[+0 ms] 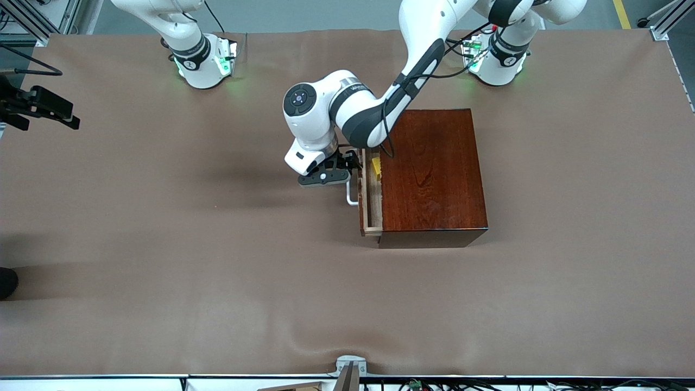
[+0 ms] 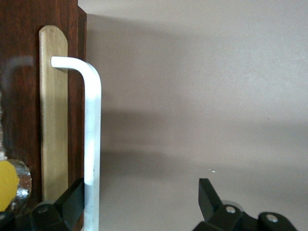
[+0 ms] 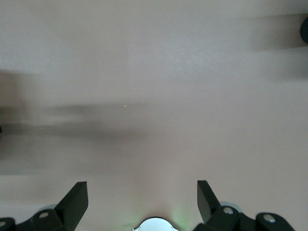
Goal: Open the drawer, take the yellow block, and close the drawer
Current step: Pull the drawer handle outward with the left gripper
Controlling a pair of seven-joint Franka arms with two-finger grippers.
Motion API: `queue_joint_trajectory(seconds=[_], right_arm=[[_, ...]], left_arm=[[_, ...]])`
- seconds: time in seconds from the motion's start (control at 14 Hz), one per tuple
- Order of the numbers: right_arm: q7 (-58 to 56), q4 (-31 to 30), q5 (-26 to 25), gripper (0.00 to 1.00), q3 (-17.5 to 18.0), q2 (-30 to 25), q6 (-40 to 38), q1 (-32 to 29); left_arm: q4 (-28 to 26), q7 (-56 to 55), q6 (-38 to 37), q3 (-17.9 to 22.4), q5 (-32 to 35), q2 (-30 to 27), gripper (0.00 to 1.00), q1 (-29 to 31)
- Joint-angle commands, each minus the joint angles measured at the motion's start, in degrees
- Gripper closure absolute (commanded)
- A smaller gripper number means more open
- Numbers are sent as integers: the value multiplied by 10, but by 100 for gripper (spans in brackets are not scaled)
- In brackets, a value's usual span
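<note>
A glossy mahogany box [image 1: 434, 168] stands mid-table. Its drawer [image 1: 372, 214] is pulled out a small way toward the right arm's end, showing a strip of pale-wood tray. The yellow block [image 1: 376, 166] lies in that strip, at the end farther from the front camera; the left wrist view shows part of the yellow block [image 2: 7, 185] at its edge. My left gripper [image 1: 350, 163] [image 2: 142, 187] is open at the white handle [image 1: 352, 196] [image 2: 92, 134], whose bar runs close beside one finger [image 2: 72, 197]. My right gripper [image 3: 142, 190] is open over bare cloth, holding nothing.
Brown cloth covers the table [image 1: 163, 244]. A black device [image 1: 38, 106] sticks in at the right arm's end, with a dark object [image 1: 6, 282] nearer the front camera. A metal clamp [image 1: 350, 369] sits on the near table edge.
</note>
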Motion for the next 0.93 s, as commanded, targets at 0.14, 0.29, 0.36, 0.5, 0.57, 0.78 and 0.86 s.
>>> queue_joint_trajectory(seconds=[0.14, 0.29, 0.36, 0.5, 0.57, 0.78, 0.86], right_arm=[[-3, -9, -3, 0, 2, -9, 1, -4], [-3, -9, -3, 0, 3, -9, 1, -4], [-3, -9, -3, 0, 2, -9, 1, -4], [-3, -9, -3, 0, 2, -9, 1, -4], [-3, -9, -3, 0, 2, -9, 1, -4], [-3, -9, -3, 0, 2, -9, 1, -3], [-3, -9, -3, 0, 2, -9, 1, -3]], left_arm=[[42, -12, 43, -4, -11, 30, 0, -5], [42, -12, 43, -4, -11, 32, 0, -5], [44, -12, 43, -4, -11, 32, 0, -5], [67, -13, 42, -4, -18, 43, 0, -6], [70, -15, 42, -3, -20, 46, 0, -6], [73, -15, 43, -3, -20, 49, 0, -6], [76, -15, 43, -3, -21, 49, 0, -6]])
